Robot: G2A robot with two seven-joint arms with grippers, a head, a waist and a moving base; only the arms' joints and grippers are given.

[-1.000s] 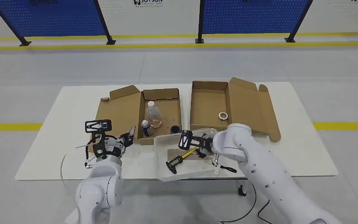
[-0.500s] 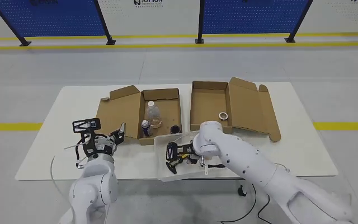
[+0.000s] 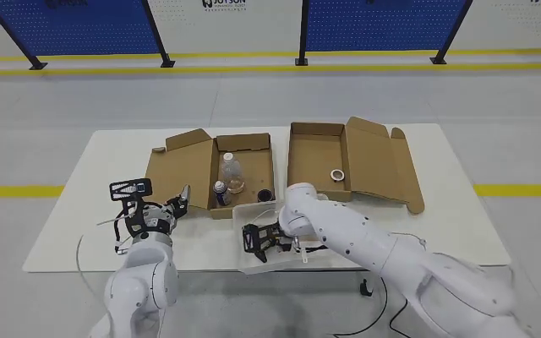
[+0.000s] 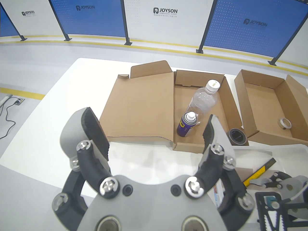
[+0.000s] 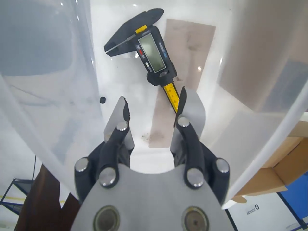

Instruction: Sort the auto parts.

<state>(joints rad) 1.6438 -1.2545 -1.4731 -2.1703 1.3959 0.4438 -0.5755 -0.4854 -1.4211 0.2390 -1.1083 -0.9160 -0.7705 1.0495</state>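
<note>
Caliper (image 5: 154, 56) seemingly touches parted right end effector (image 5: 153, 95); left end effector (image 4: 149, 116) gapes too.

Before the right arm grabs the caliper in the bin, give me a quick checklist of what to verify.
1. Right end effector open: ok, jaws apart.
2. Caliper centred between jaws: not ok; its yellow beam ends beside one finger, body beyond the tips.
3. Brown sheet under it clear of the grip: cannot tell.
4. Left end effector clear of the bin: ok, open over the table.
5. Tape roll in the right box: ok.
</note>
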